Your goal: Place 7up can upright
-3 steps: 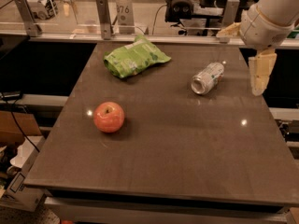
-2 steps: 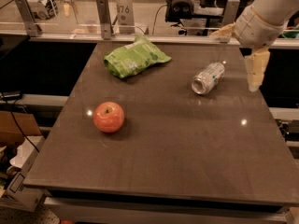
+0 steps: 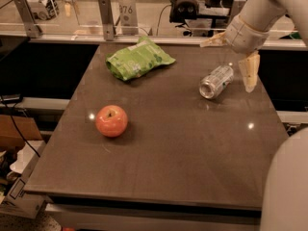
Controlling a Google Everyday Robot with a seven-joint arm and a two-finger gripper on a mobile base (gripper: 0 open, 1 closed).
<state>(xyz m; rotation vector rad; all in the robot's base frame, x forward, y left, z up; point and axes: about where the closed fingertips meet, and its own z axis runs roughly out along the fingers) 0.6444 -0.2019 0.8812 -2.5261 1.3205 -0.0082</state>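
Since the earlier frames the gripper [image 3: 230,61] has shifted slightly left along the far right corner, closing on the can; the can has also moved slightly right.

1. Worktop [image 3: 192,167]: dark, flat slab carrying all three items.
2. Gripper: hangs above the right edge near the far right corner, just beside and above the can. Its fingers [image 3: 250,71] are spread wide, one pointing left and one pointing down. This spread is probably meant to admit the can body.
3. Snack bag [image 3: 138,58]: green, crinkled, lying flat near the far edge, left of centre. Well apart from the can.
4. Apple [image 3: 111,121]: stands toward the left edge, midway between far and near edges.
5. 7up can [image 3: 216,81]: lies on its side near the right edge, metal end facing the near edge. It is not yet gripped and still has to be raised onto its base.
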